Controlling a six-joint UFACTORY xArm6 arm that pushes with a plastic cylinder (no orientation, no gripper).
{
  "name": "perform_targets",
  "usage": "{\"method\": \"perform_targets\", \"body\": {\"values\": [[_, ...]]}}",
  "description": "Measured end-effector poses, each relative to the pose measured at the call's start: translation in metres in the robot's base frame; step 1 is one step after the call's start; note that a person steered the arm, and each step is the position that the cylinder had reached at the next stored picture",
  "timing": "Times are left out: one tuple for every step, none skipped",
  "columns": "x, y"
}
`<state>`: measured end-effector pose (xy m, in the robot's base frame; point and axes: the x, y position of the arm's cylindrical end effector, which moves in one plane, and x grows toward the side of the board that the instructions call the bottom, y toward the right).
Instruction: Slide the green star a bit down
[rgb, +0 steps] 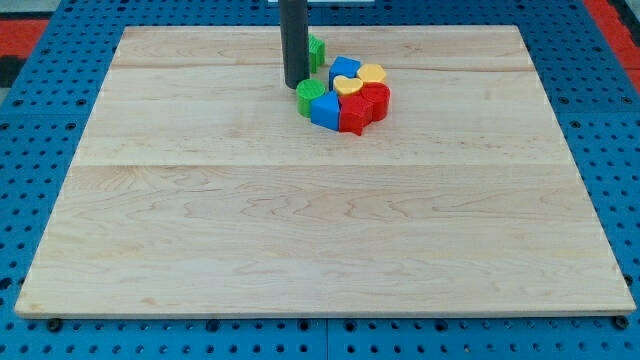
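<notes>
Our rod (296, 42) is a straight, dark, matte cylinder coming down from the view's top, and my tip (296, 86) rests on the board with nothing gripped, since a plain rod end has no jaws to open or close. Just to the view's right of the rod, partly hidden behind it, a green block (316, 50) peeks out; we cannot make out its shape well enough to say whether it is the green star. Right below the tip, touching or nearly so, sits a second green block (308, 97), rounded in outline. It belongs to a tight cluster: a blue block (325, 110) with a wedge-like face, a red block (353, 114) with notched edges, another red block (376, 98), a yellow heart-like block (371, 74), a second yellow block (349, 86) and a blue block (345, 68) behind it. All look like plastic. They lie on a pale wooden board (320, 230) with faint grain and plank seams, set on a blue pegboard (40, 100) dotted with holes.
</notes>
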<state>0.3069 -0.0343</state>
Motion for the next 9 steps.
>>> {"method": "perform_targets", "body": {"values": [[-0.008,-0.030],[-0.028,-0.063],[-0.062,-0.066],[-0.089,-0.030],[-0.098,0.030],[-0.098,0.048],[-0.098,0.044],[-0.096,0.039],[-0.086,0.032]]}}
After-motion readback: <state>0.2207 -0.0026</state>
